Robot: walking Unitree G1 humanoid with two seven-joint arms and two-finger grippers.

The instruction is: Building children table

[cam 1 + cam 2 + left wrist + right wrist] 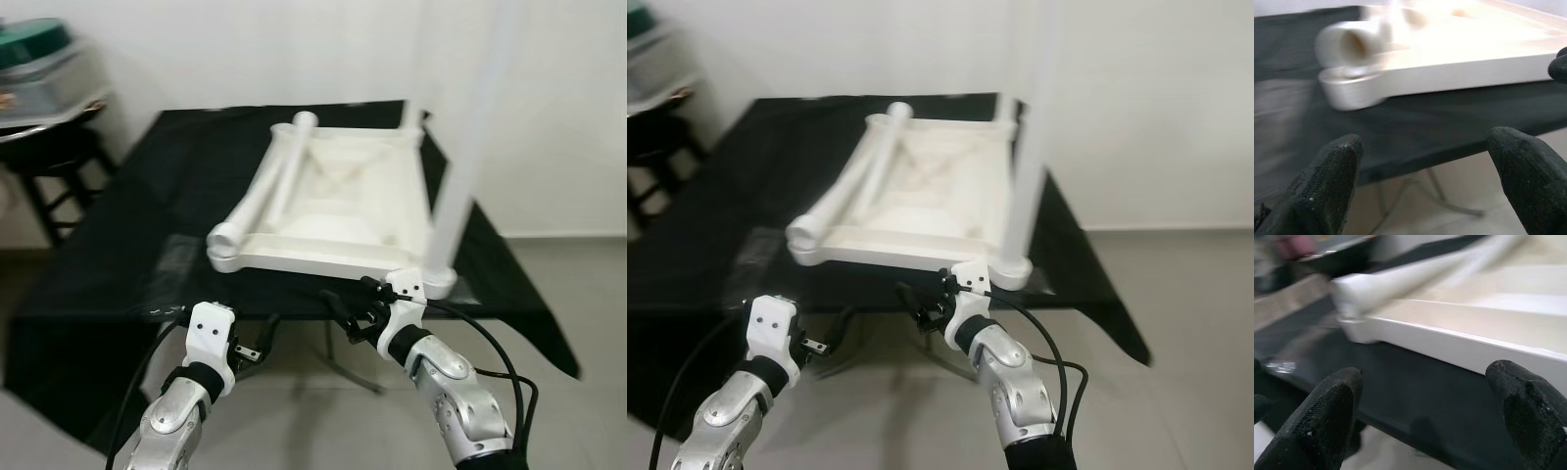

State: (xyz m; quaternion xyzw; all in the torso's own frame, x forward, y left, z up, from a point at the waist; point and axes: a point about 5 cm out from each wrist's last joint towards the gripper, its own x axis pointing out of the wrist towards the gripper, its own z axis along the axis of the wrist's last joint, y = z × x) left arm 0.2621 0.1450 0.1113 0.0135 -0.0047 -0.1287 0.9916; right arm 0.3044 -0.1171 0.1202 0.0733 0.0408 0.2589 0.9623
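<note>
Black stool (59, 166) beside white wall (245, 49)

We held both silver arms raised ahead of us, forearms angled inward toward twelve o'clock. Our left gripper (257, 345) sat low at about seven o'clock in the head view, its black fingers (1327, 186) spread wide apart and closed on nothing. Our right gripper (350, 315) reached forward at about five o'clock, a black cable looping back along the forearm, its fingers (1327, 416) likewise parted and empty.
</note>
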